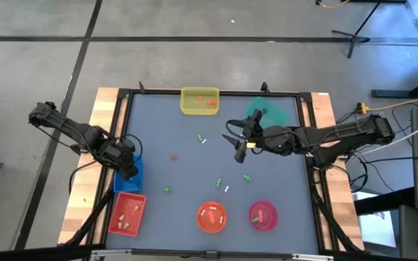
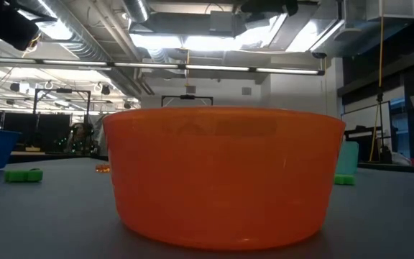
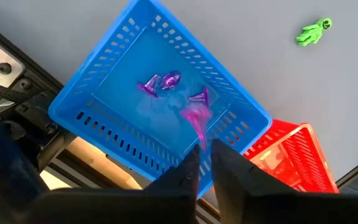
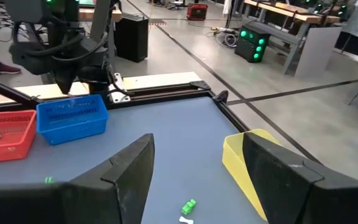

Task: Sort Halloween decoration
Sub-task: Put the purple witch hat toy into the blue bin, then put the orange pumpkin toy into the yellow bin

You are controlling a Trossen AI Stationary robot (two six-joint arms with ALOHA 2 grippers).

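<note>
Nearby, a red basket (image 3: 291, 158) touches the blue basket (image 3: 104, 81).

From my seat I see a smooth grey concrete floor (image 1: 194, 22) crossed by dark seam lines filling the upper part of the high view. In the low view's upper half, long bright ceiling lights (image 2: 214, 39) glare among silver ducts (image 2: 85, 36). A black box-shaped cabinet (image 4: 132, 37) stands on the floor at the upper left of the right wrist view.

Left hand (image 3: 202, 163) nearly closed — right hand (image 4: 197, 168) spread wide, raised.
</note>
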